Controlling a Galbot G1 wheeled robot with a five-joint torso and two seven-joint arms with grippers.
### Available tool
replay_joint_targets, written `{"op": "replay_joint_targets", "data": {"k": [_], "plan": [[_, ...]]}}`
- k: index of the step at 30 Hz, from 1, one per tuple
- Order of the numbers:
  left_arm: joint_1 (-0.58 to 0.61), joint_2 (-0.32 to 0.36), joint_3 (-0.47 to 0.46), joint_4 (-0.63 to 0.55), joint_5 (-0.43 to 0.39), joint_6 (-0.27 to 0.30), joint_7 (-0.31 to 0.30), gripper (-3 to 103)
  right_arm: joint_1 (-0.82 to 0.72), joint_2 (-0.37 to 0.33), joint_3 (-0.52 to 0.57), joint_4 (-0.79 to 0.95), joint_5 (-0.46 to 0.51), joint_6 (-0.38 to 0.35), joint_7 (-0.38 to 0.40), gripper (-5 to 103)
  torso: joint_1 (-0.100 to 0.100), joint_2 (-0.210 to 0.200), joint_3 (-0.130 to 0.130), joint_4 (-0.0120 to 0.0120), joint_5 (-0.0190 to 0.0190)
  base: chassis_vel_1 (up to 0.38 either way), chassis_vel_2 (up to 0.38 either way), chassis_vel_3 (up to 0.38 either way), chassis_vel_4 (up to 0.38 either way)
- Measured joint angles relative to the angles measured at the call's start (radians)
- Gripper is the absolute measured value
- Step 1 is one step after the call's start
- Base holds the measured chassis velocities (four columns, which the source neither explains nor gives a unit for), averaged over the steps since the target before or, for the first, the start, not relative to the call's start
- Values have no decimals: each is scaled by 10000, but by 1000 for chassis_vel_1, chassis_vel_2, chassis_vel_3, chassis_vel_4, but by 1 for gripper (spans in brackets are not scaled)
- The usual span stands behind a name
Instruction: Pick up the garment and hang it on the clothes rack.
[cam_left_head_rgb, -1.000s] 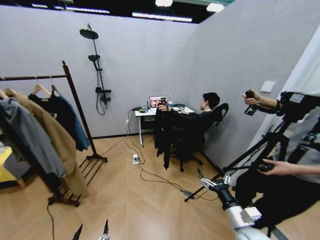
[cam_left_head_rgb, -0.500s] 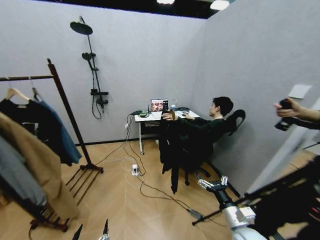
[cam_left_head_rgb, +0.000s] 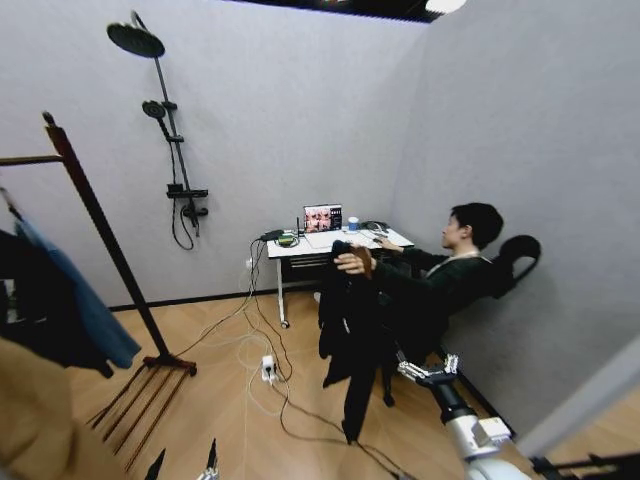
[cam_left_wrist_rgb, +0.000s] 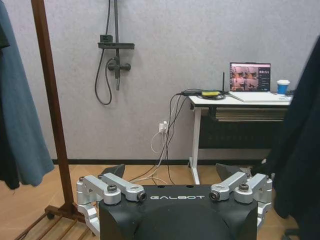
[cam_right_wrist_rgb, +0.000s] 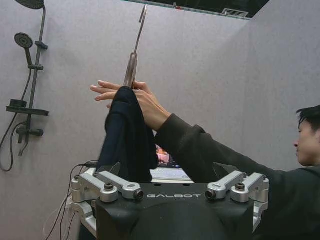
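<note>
Grey-walled room: one garment held by one hand.

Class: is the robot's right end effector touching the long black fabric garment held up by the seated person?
Apart. In the head view, the right end effector is close to the hanging black garment but not touching it.

A black shower fixture with a round overhead head is mounted on the grey back wall. To its right, a white desk carries an open laptop and a white-lidded blue cup. Cables trail from the desk to a power strip on the wooden floor.
</note>
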Motion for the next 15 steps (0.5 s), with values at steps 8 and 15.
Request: {"op": "replay_joint_targets", "data": {"k": [8,15], "plan": [[-1,2,-10,0,0,0,-7,100,-307,105,-130,329,-694,449,261,100,6,-3,1,-2,-14,-184,502,200,-508],[-1,1,0,0,0,0,-4,100,-543,141,-280,667,-828,551,138,100,10,-5,4,-5,-5,-120,189,81,-101]]}}
